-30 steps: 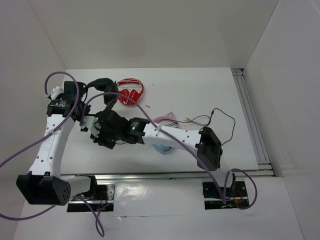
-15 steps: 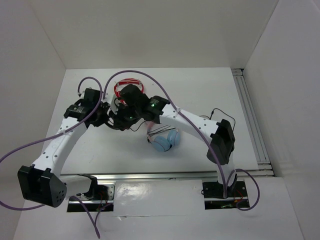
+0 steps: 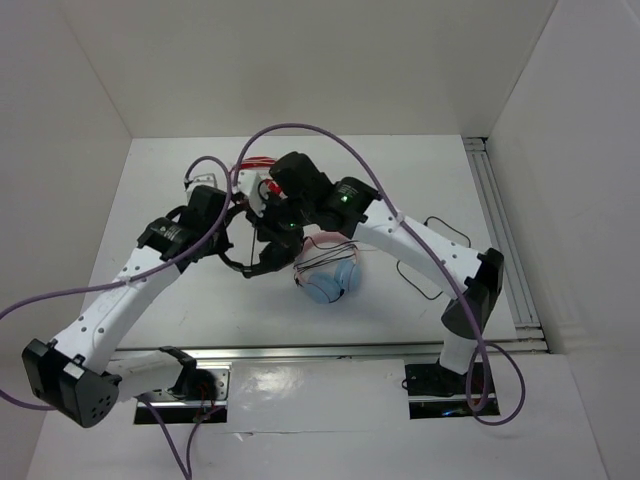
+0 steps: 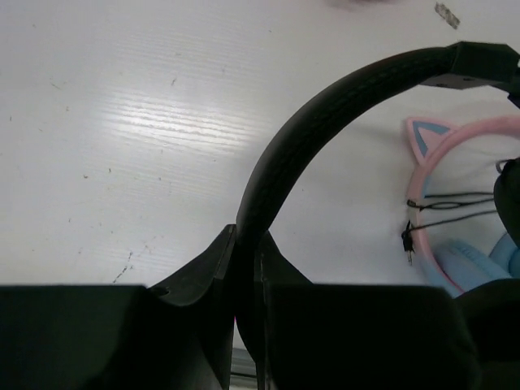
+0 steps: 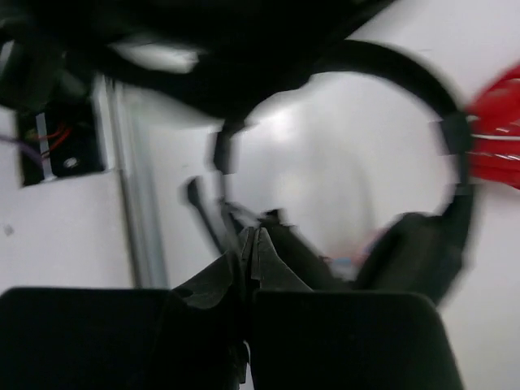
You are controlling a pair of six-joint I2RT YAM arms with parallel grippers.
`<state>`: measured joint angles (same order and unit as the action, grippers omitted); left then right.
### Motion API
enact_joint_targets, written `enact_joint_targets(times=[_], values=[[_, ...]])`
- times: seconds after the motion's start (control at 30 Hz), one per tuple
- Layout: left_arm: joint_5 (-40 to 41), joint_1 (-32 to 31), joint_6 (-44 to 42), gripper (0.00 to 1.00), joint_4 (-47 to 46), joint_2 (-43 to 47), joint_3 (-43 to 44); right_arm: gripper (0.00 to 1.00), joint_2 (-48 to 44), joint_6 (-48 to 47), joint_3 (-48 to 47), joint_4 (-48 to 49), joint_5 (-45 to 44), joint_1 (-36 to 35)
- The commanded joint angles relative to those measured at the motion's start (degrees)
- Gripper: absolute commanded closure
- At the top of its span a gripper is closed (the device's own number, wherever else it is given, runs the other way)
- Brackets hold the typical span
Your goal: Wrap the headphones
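The black headphones (image 3: 262, 268) hang over the table's middle between my two grippers. My left gripper (image 4: 248, 244) is shut on their padded headband (image 4: 325, 114), which arcs up and to the right in the left wrist view. My right gripper (image 5: 250, 236) is shut right beside them, with its fingertips pressed together. That blurred view shows the headband (image 5: 406, 69) and an earcup (image 5: 414, 252) just beyond the tips. I cannot tell whether the thin cable is pinched there. A loose stretch of black cable (image 3: 415, 280) lies on the table to the right.
Pink-and-blue cat-ear headphones (image 3: 325, 285) lie just right of the grippers, also seen as the cat-ear headphones (image 4: 455, 138) in the left wrist view. Red headphones (image 3: 250, 168) sit behind, half hidden by the arms. A metal rail (image 3: 505, 240) runs along the right side.
Both arms have swung from the left side toward the middle, carrying the black headphones along. The right arm has risen higher, and the loose cable has shifted on the table.
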<state>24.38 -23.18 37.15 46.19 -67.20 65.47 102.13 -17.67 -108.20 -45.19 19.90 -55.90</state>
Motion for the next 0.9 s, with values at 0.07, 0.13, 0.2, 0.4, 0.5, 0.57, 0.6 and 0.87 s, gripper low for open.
enact_joint_targets(times=[0.07, 0.13, 0.2, 0.4, 0.5, 0.57, 0.6, 0.87], values=[[2.96, -4.15, -7.85, 1.0, 2.5, 5.23, 1.41, 1.0, -5.79, 1.59, 5.09, 9.83, -17.4, 3.34], [-0.35, -4.86, -9.19, 1.0, 3.02, 5.76, 0.28, 1.0, -9.38, 1.59, 11.21, 15.36, -23.04, 3.34], [-3.8, -7.05, -9.99, 1.0, 3.02, 6.29, -1.48, 1.0, -11.76, 1.59, 17.81, 24.24, -27.89, 4.56], [-2.51, -12.76, -9.55, 1.0, 3.98, 8.49, -4.21, 1.0, -13.44, 1.59, 21.19, 31.12, -29.39, 6.94], [-2.5, -16.1, -8.94, 1.0, 5.04, 9.19, -4.92, 0.97, -13.44, 1.59, 21.81, 31.83, -30.54, 7.56], [-0.22, -17.42, -8.41, 1.0, 5.57, 8.58, -4.39, 0.94, -13.44, 1.59, 21.02, 31.83, -31.33, 7.56], [0.57, -17.43, -8.41, 1.0, 5.57, 7.45, -4.39, 0.94, -13.44, 1.59, 20.06, 31.05, -30.8, 7.56], [10.34, -19.88, -1.64, 1.0, 10.76, -0.04, -1.4, 0.95, -16.35, 0.27, 20.57, 32.35, -29.21, 9.22]])
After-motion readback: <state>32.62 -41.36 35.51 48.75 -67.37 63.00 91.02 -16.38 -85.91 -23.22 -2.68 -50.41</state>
